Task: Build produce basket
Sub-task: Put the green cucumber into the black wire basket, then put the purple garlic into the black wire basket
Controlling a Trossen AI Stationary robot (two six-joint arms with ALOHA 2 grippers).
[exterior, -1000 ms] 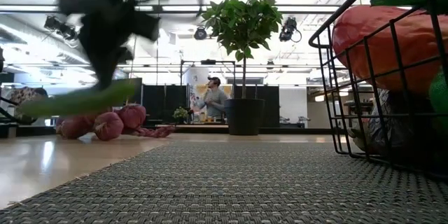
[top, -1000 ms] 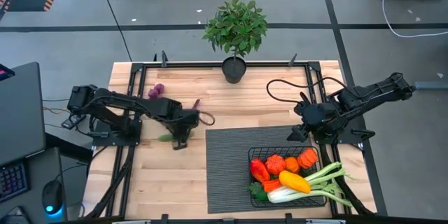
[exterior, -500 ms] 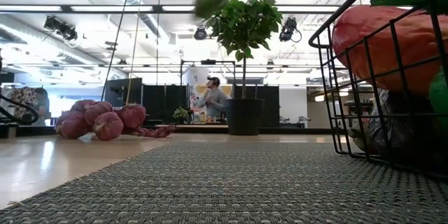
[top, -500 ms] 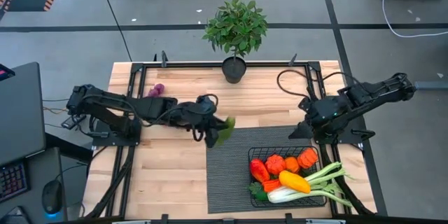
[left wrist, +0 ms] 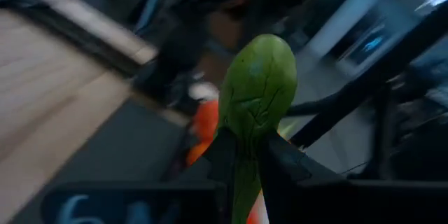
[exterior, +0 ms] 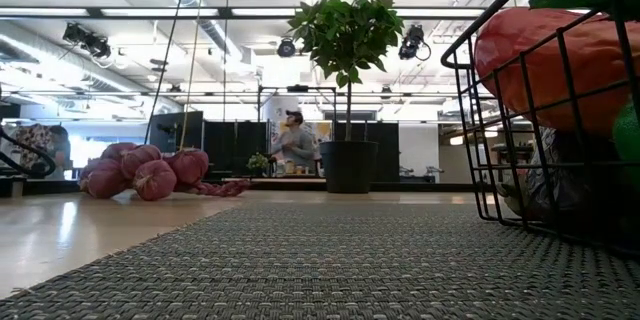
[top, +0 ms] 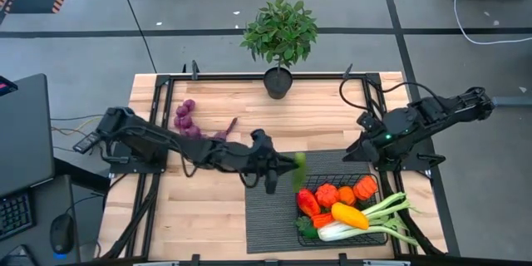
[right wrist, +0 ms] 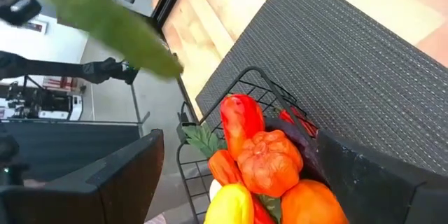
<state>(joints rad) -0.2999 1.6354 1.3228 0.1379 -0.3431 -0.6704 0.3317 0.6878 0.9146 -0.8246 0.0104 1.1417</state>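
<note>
Left gripper (top: 288,172): clamped on the cucumber (top: 298,169), which is gripped near one end so that the rest of its length sticks out past the fingers and can be lowered in first.
Cucumber: carried in the air over the ribbed mat (top: 266,208), just beside the basket's near corner; in the left wrist view (left wrist: 256,101) it is seen pointing toward the orange and red produce beyond.
Basket (top: 369,234): set on the mat's right part, probably so that it does not slide while it is being filled.
Basket contents: a red pepper (top: 307,200), orange tomato-like pieces, a yellow pepper (top: 349,214) and a leek (top: 374,216) whose green end hangs over the rim.
Right gripper (top: 355,153): fingers held wide apart with nothing between them, parked just behind the basket, judged to be kept out of the left arm's way.
Red onions: left on the bare wood at the far left of the table, well apart from the basket, not yet collected.
Step in hand: judged to be the delivery of the cucumber into the basket.
</note>
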